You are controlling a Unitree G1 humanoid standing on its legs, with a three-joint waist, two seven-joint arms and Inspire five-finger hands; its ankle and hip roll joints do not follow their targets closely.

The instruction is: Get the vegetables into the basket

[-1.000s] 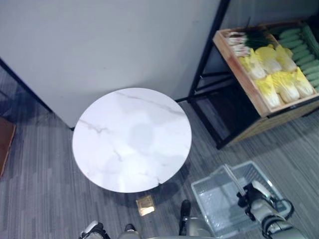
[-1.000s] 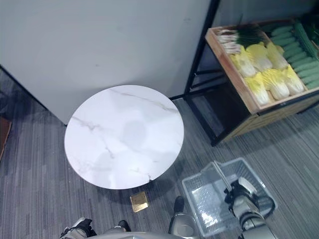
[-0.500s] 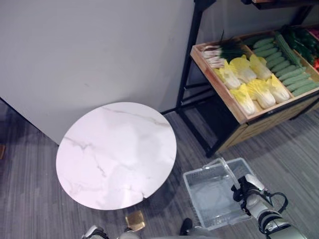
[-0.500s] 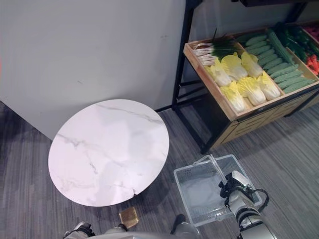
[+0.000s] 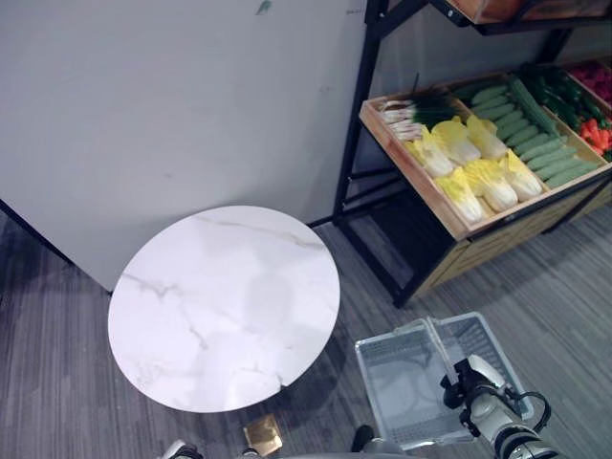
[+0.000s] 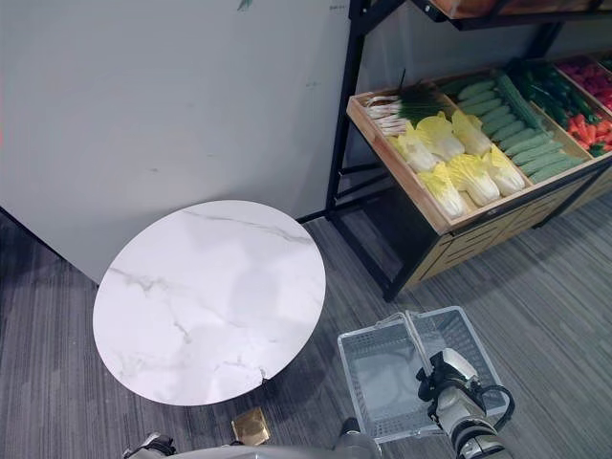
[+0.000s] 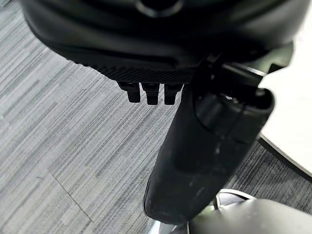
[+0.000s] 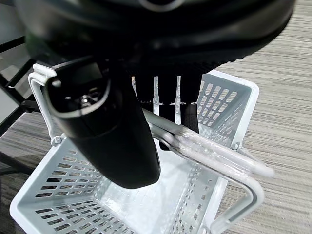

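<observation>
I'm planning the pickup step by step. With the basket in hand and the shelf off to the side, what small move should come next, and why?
Probably a step toward the wooden crate of vegetables, carrying the basket along. The right hand has its fingers curled round the basket's handle, the basket is empty, and the cabbages and cucumbers sit on the shelf some way beyond it.

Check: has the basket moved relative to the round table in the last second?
Cannot tell. The whole view shifted, so the camera moved. The basket, carried by the right hand, sits right of the round table as before.
</observation>
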